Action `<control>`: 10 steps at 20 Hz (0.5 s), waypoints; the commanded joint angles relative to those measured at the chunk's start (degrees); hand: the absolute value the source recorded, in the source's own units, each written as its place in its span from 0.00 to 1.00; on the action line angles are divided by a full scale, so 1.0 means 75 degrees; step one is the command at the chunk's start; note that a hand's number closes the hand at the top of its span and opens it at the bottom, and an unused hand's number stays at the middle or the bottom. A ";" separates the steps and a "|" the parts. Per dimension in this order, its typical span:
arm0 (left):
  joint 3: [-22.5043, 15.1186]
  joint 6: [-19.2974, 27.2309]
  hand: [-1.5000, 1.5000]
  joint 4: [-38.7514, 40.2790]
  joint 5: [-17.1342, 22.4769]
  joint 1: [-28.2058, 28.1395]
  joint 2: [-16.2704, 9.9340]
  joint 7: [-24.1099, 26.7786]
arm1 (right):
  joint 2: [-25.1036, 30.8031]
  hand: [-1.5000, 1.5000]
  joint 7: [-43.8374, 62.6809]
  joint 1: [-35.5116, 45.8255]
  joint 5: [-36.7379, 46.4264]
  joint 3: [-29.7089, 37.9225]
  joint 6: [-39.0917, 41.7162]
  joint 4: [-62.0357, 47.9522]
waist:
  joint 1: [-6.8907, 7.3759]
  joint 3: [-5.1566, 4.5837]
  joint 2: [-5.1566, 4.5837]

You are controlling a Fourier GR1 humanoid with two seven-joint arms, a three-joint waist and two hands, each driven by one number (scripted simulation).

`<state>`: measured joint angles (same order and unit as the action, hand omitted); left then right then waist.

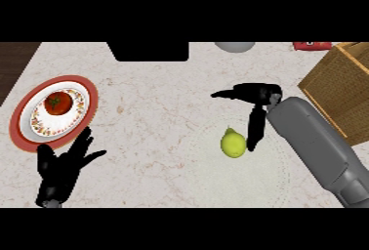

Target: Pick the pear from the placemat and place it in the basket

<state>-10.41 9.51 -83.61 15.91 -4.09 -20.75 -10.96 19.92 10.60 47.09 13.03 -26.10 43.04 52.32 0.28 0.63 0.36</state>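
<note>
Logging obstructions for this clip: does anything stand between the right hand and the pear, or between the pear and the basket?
Only the robot's right forearm does. The right hand is right beside the pear, a finger reaching down along its right side. Between pear and basket lies only bare counter, crossed by the robot's own right forearm.

A smooth grey forearm (317, 141) ends in a black right hand (256, 93); the left hand (61, 166) is black too.

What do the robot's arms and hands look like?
The right forearm is a thick, smooth grey tube with rounded edges. At its end sits a black right hand with long thin fingers and a thumb. The left hand is black too, with the same slim fingers. No cables, markings or sleeves show.
</note>
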 commanded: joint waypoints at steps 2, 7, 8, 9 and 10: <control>-0.0095 -0.0045 0.50 0.0808 -0.0138 0.0045 0.0140 -0.0376 | -0.0193 0.00 0.0097 -0.0097 0.0440 -0.0223 0.0110 -0.0089 | -0.0018 -0.0086 -0.0066; -0.0096 0.0028 0.50 0.0978 -0.0364 0.0018 0.0259 -0.0186 | -0.0336 0.00 -0.0016 -0.0163 0.0840 -0.0417 0.0228 -0.0436 | 0.0018 -0.0085 -0.0081; -0.0042 -0.0109 0.50 0.0401 -0.0220 -0.0284 0.0069 -0.0412 | -0.0337 0.00 0.0070 -0.0682 0.0870 -0.0472 0.0080 0.0071 | -0.0021 -0.0083 -0.0040; -0.0124 -0.0079 0.50 0.0798 -0.0388 -0.0143 0.0239 -0.0135 | -0.0350 0.00 0.0090 0.0082 0.0782 -0.0173 0.0412 -0.0540 | 0.0042 -0.0086 -0.0073; -0.0058 -0.0172 0.50 0.0950 -0.0439 -0.0417 0.0182 0.0249 | -0.0400 0.00 -0.0119 -0.0045 0.0825 -0.0182 0.0261 -0.0531 | 0.0058 -0.0086 -0.0077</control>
<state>-9.38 8.98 -82.04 14.55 -3.52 -19.92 -10.00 17.66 10.63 45.87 18.32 -28.22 44.60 50.16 0.40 0.75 0.39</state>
